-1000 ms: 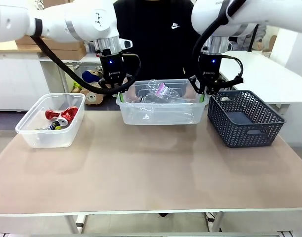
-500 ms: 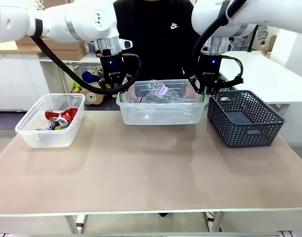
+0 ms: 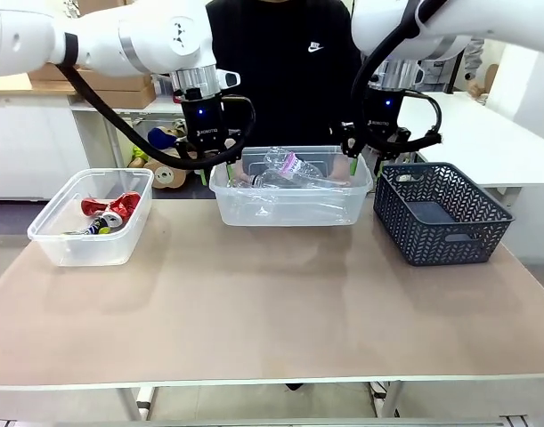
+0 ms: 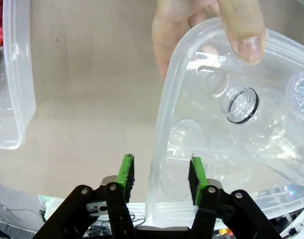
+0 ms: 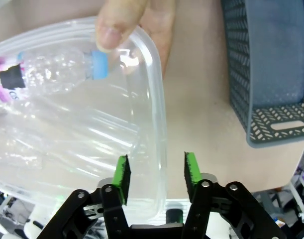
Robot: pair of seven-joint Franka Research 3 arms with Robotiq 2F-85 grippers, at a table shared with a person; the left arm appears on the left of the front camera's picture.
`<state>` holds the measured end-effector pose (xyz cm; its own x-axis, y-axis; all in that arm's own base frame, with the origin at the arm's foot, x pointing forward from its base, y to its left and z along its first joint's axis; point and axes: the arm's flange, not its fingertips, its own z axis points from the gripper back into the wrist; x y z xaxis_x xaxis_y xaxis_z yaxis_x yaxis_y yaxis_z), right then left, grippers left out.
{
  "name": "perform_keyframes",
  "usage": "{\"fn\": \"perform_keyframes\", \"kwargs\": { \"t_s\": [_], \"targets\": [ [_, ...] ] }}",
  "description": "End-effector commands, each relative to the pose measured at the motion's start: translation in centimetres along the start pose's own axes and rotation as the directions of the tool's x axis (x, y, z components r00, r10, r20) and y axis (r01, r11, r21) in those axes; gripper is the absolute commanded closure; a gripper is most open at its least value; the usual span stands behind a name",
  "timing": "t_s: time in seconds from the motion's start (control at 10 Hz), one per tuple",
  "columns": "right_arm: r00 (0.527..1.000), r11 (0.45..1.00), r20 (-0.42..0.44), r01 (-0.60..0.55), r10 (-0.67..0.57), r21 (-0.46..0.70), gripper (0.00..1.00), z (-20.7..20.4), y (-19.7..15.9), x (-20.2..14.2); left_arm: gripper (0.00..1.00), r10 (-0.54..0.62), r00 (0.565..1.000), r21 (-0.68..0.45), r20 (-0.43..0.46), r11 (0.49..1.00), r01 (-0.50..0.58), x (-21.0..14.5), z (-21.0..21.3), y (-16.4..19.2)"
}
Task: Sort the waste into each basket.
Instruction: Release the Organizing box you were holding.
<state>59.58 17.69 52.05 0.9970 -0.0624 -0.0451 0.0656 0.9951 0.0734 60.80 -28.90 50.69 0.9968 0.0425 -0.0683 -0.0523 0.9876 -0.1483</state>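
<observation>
Left wrist view: my left tool [image 4: 159, 174] stands open, straddling the bottle basket [image 4: 164, 124] rim, gripping nothing. My right tool [image 5: 155, 173] likewise straddles the opposite rim, open. Person's thumb [image 4: 241, 25] holds the far edge.

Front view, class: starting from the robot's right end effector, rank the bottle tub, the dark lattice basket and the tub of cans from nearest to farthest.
From the right end effector:
1. Bottle tub, middle, its rim right beside it.
2. Dark lattice basket, to the right.
3. Tub of cans, far left.
</observation>
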Motion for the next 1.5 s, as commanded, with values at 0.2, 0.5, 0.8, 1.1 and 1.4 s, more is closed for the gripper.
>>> {"fn": "perform_keyframes", "kwargs": {
  "t_s": [0.2, 0.5, 0.8, 1.1, 1.4],
  "targets": [
    [0.998, 0.998, 0.061, -0.025, 0.021, 0.066, 0.0, -0.3, -0.7, -1.4, 0.0, -0.004, 1.0, -0.001, 0.025, 1.0, 0.004, -1.3, 0.2, 1.1],
    [0.998, 0.998, 0.045, -0.037, 0.034, 0.058, 0.0, -0.7, -0.3, -1.5, 0.0, -0.007, 1.0, -0.011, 0.005, 1.0, 0.007, -1.5, 0.2, 1.1],
    [0.999, 0.999, 0.041, -0.013, 0.011, 0.037, 0.0, -0.2, 0.0, -0.9, 0.0, 0.001, 1.0, 0.0, 0.009, 1.0, -0.001, -0.4, 0.7, 0.2],
    [0.999, 0.999, 0.041, -0.013, 0.011, 0.037, 0.0, -0.2, 0.0, -0.9, 0.0, 0.001, 1.0, 0.0, 0.009, 1.0, -0.001, -0.4, 0.7, 0.2],
    [0.999, 0.999, 0.041, -0.013, 0.011, 0.037, 0.0, -0.2, 0.0, -0.9, 0.0, -0.001, 1.0, 0.001, 0.005, 1.0, 0.001, -0.6, 0.5, 0.0]
  ]
}}
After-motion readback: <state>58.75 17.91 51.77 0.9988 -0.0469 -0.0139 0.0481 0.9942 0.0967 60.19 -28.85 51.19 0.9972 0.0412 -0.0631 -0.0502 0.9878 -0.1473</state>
